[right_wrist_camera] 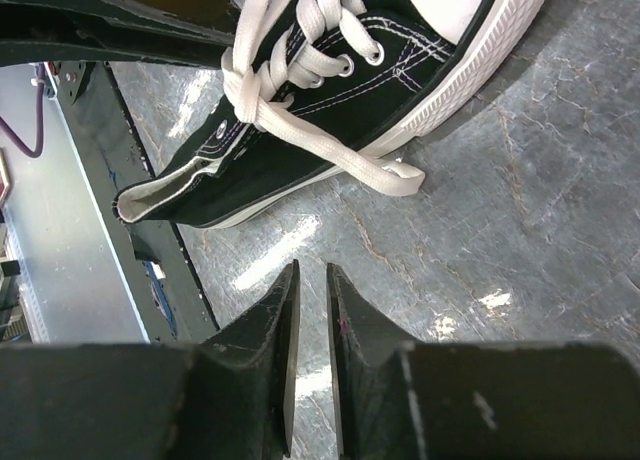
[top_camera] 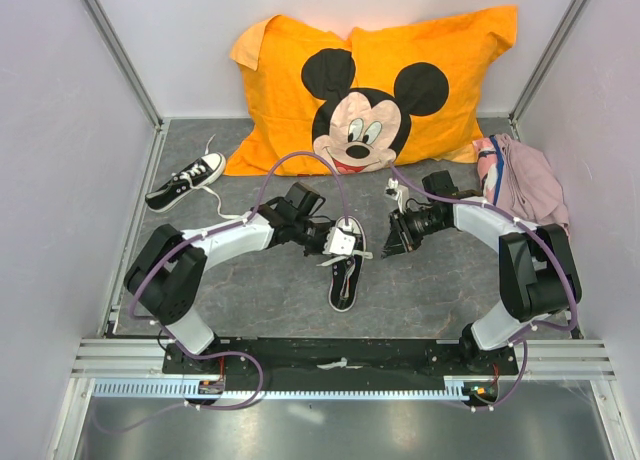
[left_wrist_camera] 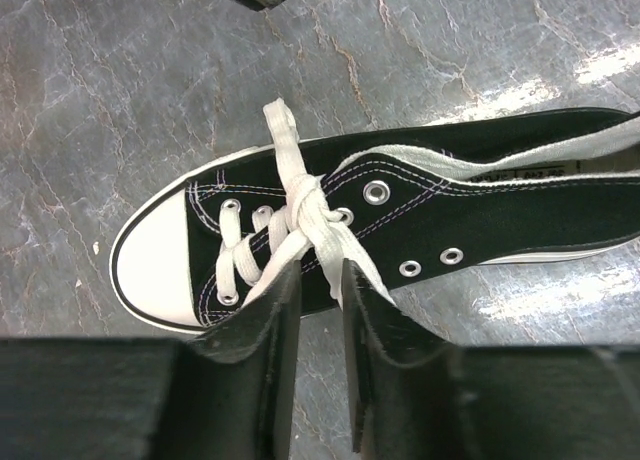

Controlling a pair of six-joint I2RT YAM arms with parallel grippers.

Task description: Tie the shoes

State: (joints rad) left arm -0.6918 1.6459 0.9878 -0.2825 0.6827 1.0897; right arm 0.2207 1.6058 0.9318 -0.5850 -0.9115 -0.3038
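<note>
near shoe (top_camera: 343, 285) stands upright mid-table (top_camera: 440, 290) between the arms, only a first knot (left_wrist_camera: 303, 195) in the laces, no bow. left gripper (left_wrist_camera: 320, 270) fingers are narrow, a strand crossing their tips - can't tell if it's pinched. right gripper (right_wrist_camera: 312, 270) has a slim gap with nothing in it, above bare table, apart from the loose lace end (right_wrist_camera: 390, 175).

risks: pulling could drag the light shoe instead of tightening the knot. the flat lace end may slip a pinch.

count - two shoes, the second shoe (top_camera: 187, 180) far left, two grippers, one pillow (top_camera: 300, 60), one pink cloth (top_camera: 530, 180).
</note>
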